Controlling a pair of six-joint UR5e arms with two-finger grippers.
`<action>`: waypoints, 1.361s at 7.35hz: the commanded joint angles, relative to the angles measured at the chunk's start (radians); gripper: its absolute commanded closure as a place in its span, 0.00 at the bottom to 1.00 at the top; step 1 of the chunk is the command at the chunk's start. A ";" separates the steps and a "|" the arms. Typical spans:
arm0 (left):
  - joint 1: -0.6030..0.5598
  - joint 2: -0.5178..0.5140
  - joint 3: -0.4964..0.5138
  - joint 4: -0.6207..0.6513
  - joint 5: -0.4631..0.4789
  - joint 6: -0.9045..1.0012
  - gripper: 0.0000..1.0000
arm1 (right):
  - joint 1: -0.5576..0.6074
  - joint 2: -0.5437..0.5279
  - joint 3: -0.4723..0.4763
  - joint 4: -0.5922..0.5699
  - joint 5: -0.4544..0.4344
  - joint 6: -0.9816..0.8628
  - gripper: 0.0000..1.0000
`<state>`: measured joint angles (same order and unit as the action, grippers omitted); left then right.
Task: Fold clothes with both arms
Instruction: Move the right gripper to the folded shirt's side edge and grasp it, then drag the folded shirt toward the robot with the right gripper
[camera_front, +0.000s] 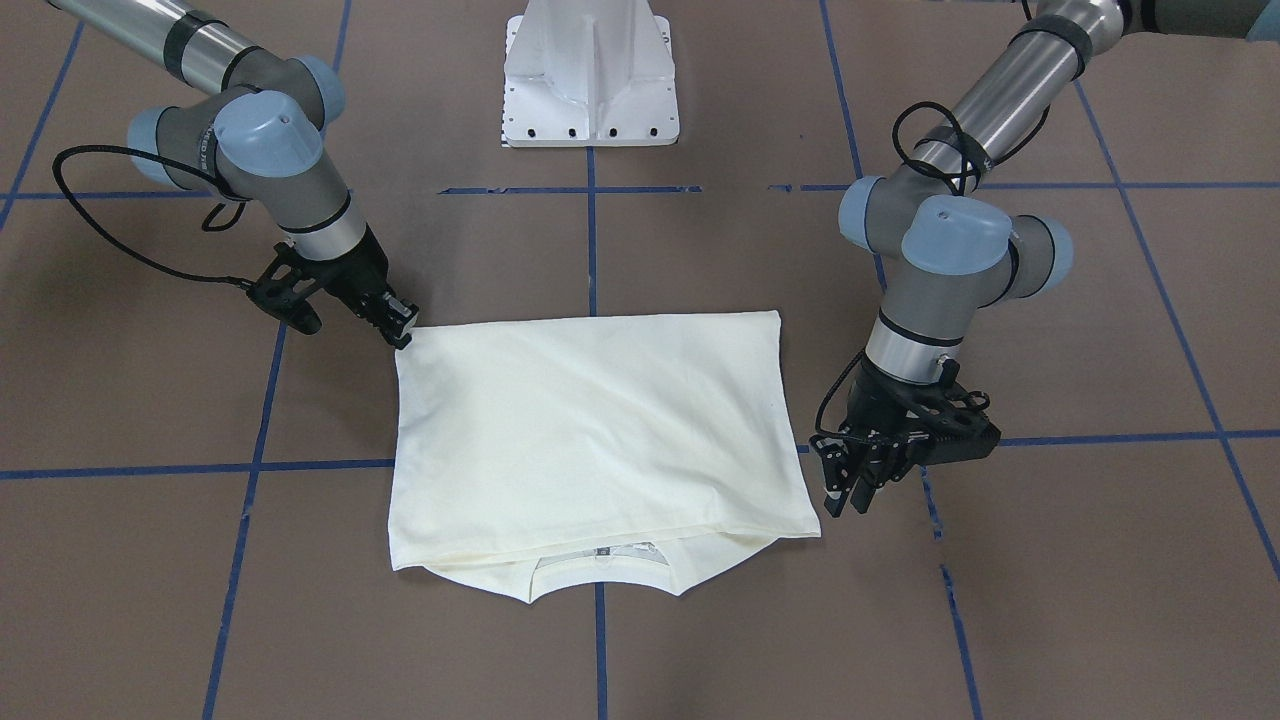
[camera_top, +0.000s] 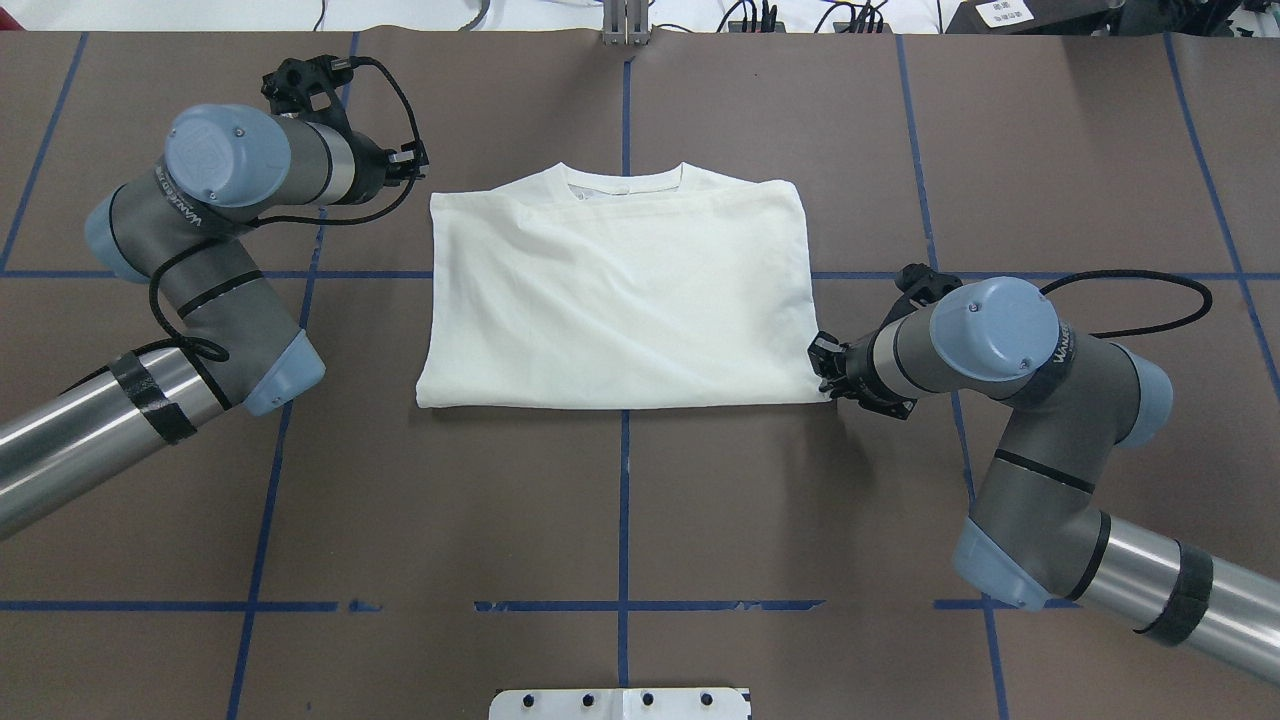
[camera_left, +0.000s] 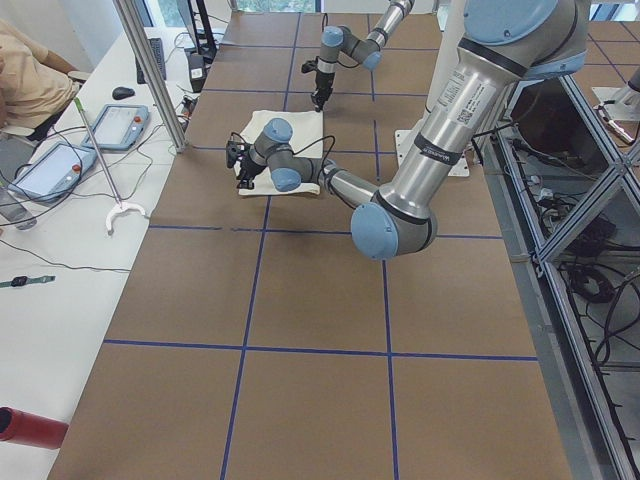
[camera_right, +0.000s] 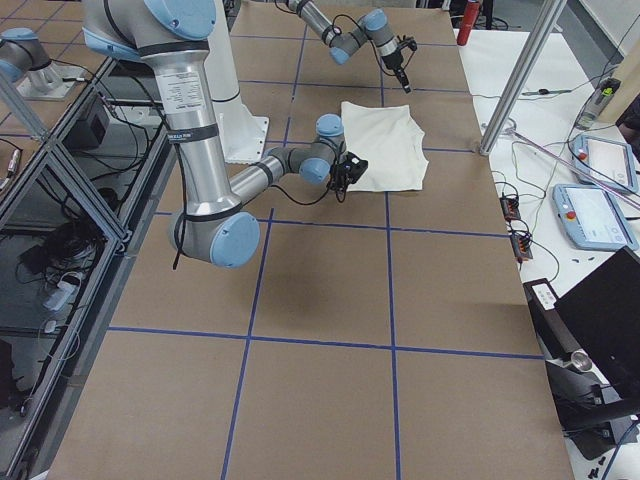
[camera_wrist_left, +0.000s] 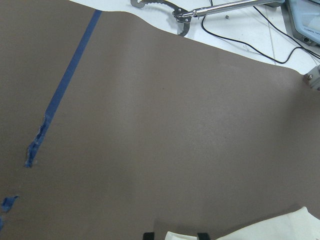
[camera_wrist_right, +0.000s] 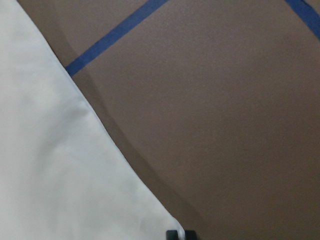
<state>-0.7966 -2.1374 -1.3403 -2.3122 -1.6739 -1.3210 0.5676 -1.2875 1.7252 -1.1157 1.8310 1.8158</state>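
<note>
1. The T-shirt (camera_top: 620, 300) lies folded into a squarish packet in the middle of the brown table (camera_top: 620, 520). Its plain side is up (no print shows in any view), and it sits across a blue tape line (camera_top: 622, 500) that runs away from the robot.
2. The neckline (camera_front: 600, 565) peeks out from under the folded-over layer at the shirt's edge farthest from the robot.
3. The left gripper (camera_front: 848, 492) hangs just beside the shirt's far corner on the robot's left, pointing down. Its jaws are parted and hold nothing. In the left wrist view the two fingertips (camera_wrist_left: 202, 235) stand well apart, with a sliver of cream cloth seen between them at the bottom edge.
4. The right gripper (camera_front: 402, 328) leans in at the near corner on the robot's right, its tip touching the cloth. In the right wrist view its fingertips (camera_wrist_right: 173, 234) sit close together exactly where the corner ends, so it appears pinched onto that corner (the contact itself is mostly cut off by the frame).
5. The white pedestal base (camera_front: 590, 75) stands at the robot's side of the table, well apart from the shirt.
</note>
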 joint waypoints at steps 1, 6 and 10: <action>-0.001 -0.001 -0.011 0.001 -0.001 -0.003 0.60 | 0.001 -0.004 0.036 0.001 0.001 -0.006 1.00; 0.007 0.010 -0.146 0.011 -0.127 -0.015 0.57 | -0.202 -0.425 0.612 -0.009 0.173 0.003 1.00; 0.008 0.019 -0.160 0.013 -0.228 -0.012 0.56 | -0.338 -0.451 0.613 -0.007 0.222 0.003 0.00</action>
<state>-0.7874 -2.1229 -1.4989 -2.3044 -1.8642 -1.3342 0.2436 -1.7547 2.3546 -1.1241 2.0553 1.8203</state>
